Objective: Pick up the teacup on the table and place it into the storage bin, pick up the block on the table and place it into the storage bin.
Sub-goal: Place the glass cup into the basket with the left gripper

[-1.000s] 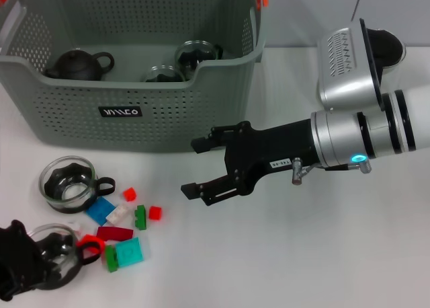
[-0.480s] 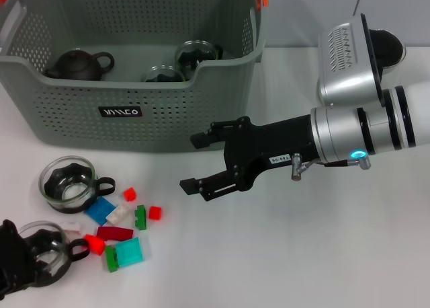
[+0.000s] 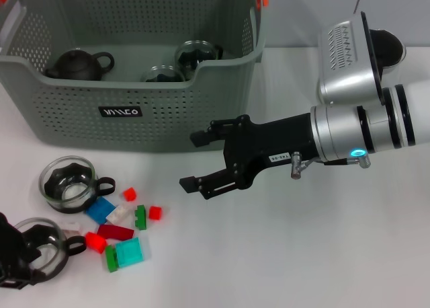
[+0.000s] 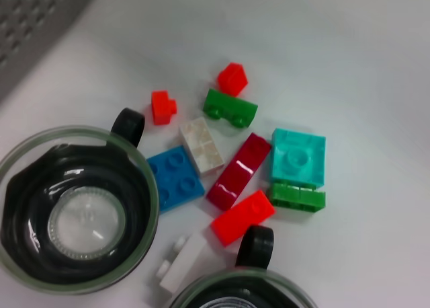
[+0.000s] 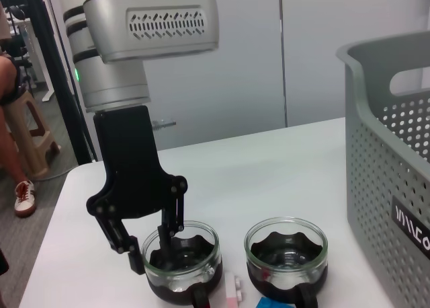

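The storage bin (image 3: 80, 130) stands at the back left, also shown in the right wrist view (image 5: 386, 153). Two glass teacups with black bases rest on the table in front of it. My left gripper (image 3: 12, 257) straddles the rim of the nearer teacup (image 3: 41, 244), one finger inside and one outside (image 5: 149, 254), slightly open. The second teacup (image 3: 67, 185) sits free beside it (image 5: 285, 257). Small coloured blocks (image 3: 117, 224) lie scattered right of the cups (image 4: 242, 173). My right gripper (image 3: 193, 162) hangs open in front of the bin's right corner, holding nothing.
Inside the bin lie a dark teapot (image 3: 77, 64) and two more glass cups (image 3: 195, 52). The right arm's silver housing (image 3: 353, 59) sits over the back right of the table. White tabletop stretches to the right of the blocks.
The left gripper has drawn back toward the left, and the nearer teacup has slid a little left with it. The right gripper has barely moved.
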Controlling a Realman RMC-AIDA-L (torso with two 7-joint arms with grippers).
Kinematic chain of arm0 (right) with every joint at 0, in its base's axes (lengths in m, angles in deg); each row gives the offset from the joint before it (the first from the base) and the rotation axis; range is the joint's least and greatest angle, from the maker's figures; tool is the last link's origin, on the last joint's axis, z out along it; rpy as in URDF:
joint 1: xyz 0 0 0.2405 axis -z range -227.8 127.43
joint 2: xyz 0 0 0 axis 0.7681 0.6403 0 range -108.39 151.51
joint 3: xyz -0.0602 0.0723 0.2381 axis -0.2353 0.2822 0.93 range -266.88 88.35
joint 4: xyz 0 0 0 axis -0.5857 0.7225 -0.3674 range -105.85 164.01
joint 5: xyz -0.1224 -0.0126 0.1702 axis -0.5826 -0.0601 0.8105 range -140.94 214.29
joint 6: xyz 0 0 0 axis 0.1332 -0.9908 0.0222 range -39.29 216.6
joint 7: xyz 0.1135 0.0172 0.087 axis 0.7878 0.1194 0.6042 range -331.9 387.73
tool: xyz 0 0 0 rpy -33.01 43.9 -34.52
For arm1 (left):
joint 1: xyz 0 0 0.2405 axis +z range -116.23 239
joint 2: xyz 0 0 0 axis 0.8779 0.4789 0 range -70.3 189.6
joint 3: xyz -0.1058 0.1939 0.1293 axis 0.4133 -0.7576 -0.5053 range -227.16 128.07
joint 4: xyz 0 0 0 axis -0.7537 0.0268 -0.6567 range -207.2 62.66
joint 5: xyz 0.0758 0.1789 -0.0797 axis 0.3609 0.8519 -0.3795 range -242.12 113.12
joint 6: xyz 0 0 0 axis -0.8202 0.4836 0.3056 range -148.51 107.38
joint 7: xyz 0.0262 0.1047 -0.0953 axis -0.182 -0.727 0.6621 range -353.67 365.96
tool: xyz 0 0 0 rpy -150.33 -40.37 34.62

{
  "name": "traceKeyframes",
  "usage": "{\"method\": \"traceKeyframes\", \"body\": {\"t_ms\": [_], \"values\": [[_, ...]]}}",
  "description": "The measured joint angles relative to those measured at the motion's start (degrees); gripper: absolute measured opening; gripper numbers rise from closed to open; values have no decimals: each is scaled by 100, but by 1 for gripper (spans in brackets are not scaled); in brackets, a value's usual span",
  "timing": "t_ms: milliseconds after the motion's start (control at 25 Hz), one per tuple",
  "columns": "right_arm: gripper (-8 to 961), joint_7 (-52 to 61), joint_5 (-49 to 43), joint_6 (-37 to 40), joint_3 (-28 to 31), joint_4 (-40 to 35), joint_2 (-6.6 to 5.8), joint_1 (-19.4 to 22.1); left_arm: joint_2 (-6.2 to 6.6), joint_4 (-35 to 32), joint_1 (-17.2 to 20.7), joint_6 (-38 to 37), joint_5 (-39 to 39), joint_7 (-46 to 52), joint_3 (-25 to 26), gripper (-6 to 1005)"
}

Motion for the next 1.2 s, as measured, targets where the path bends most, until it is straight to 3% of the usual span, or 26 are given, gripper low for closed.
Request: {"method": "traceKeyframes", "body": {"t_ms": [320,600,1200], "values": [[914,-7,0,-14,11,0,0,6,-38,-161,5,-80,137,122,-359,403],[915,-7,0,-32,9,39,9,12,-45,95,-14,88,130,132,-518,598],[915,-16,0,-51,14,47,9,25,-43,511,36,460,97,70,-602,592]]}}
